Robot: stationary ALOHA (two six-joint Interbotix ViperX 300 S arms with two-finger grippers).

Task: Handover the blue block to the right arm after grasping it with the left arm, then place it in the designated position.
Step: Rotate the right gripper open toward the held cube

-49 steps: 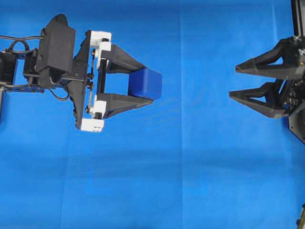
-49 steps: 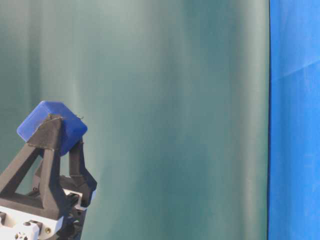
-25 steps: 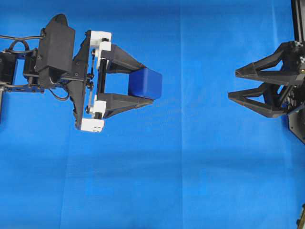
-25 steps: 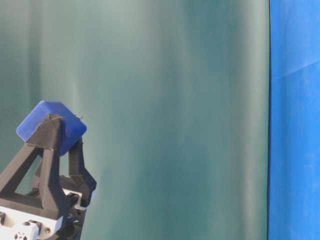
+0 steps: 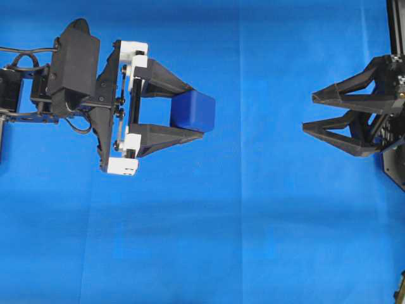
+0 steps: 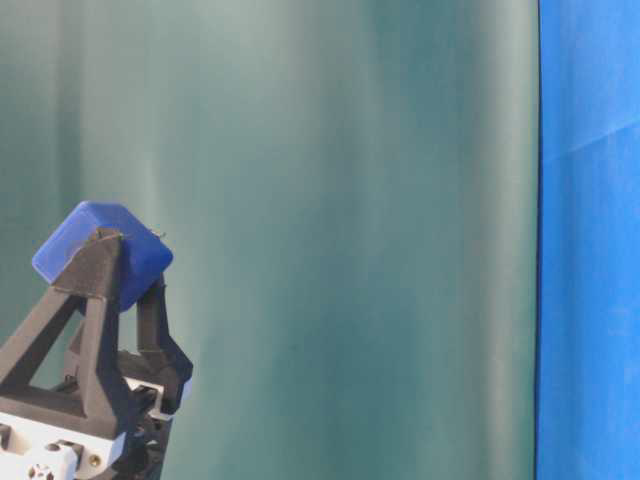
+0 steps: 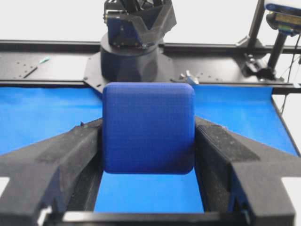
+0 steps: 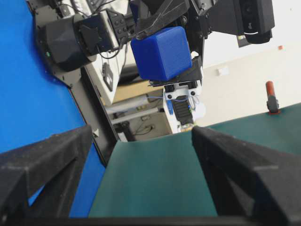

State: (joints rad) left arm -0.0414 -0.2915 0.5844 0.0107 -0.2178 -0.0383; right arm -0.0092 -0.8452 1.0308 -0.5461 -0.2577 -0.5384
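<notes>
The blue block (image 5: 193,111) is a dark navy cube held off the cloth, and my left gripper (image 5: 195,111), the one with white end pieces, is shut on its two sides. The left wrist view shows the blue block (image 7: 148,127) squeezed between both black fingers (image 7: 75,155). From table level the blue block (image 6: 100,250) sits tilted at the fingertips. My right gripper (image 5: 310,111), all black, stands open and empty at the right, pointing at the block across a wide gap. In its wrist view the blue block (image 8: 162,52) hangs ahead, well beyond the right gripper (image 8: 141,136).
Bright blue cloth (image 5: 240,228) covers the table. A black frame (image 5: 395,25) runs along the right edge. A dark green curtain (image 6: 350,240) fills the table-level view. The right arm's base (image 7: 136,42) stands straight ahead in the left wrist view.
The right gripper has shifted slightly while staying open. The left gripper and the block have barely moved.
</notes>
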